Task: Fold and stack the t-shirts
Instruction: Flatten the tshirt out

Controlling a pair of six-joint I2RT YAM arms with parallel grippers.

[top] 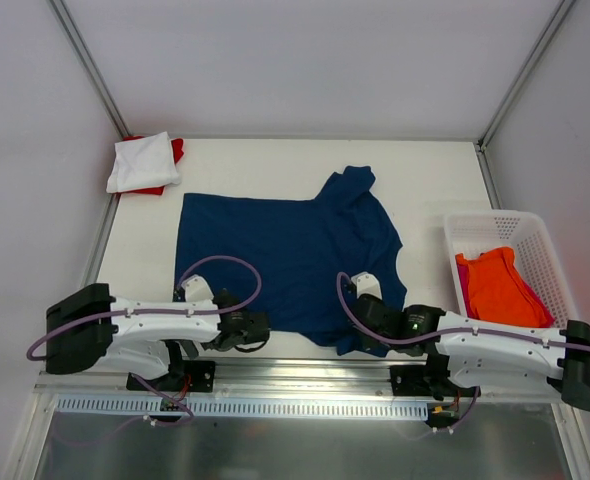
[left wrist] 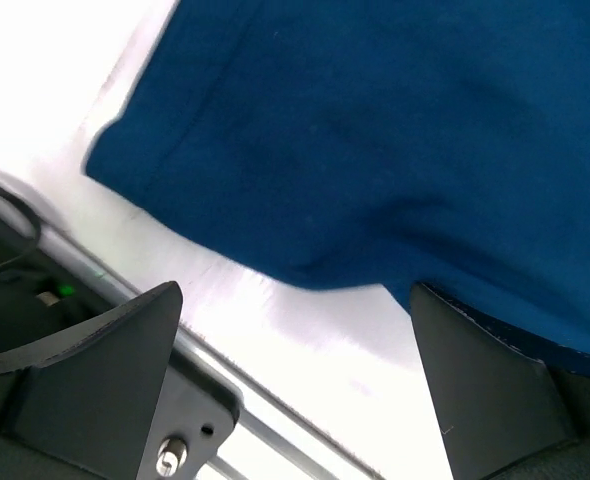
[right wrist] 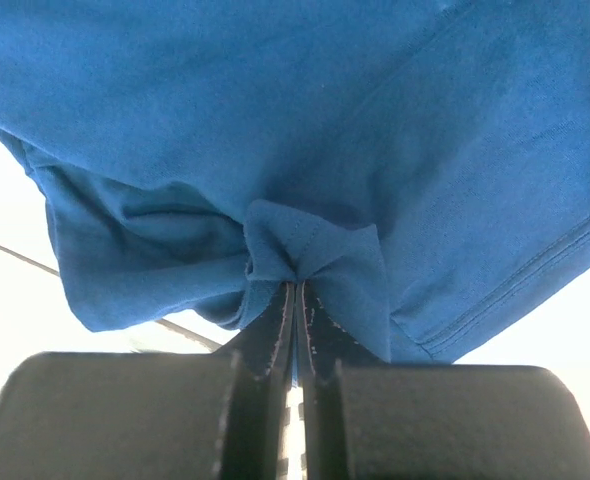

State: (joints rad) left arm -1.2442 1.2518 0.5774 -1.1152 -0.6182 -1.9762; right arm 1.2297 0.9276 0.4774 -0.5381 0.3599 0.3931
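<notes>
Navy cloth is taking up the middle of the worktop (top: pixel 430 180). The navy t-shirt (top: pixel 275 255) is lying spread out and not yet folded, with one part bunching up at its far right.

Judging by how things are lying, the job is only partly done. A folded white t-shirt (top: pixel 140 160) is sitting on a red t-shirt (top: pixel 176 150) in the far left corner, which is looking like the start of the stack. An orange t-shirt (top: pixel 500 290) and a sliver of a magenta t-shirt (top: pixel 461 280) are waiting in the white basket (top: pixel 485 218) at the right. At least three tees are therefore waiting to be folded.

The right claw (right wrist: pixel 295 290) is pinching a small tuck of navy cloth at the shirt's near right corner, jaws fully closed on it. The left claw (left wrist: pixel 293 305) is hanging wide open just above the near left edge of the cloth, gripping nothing.

Open room is lying mostly beyond the shirt, in a bare strip along the far side and another between shirt and basket. The near side is offering almost none, since the cloth is reaching close to the metal rail (top: pixel 305 370) by the arm bases. Any fold is probably needing to travel away from the arms.
</notes>
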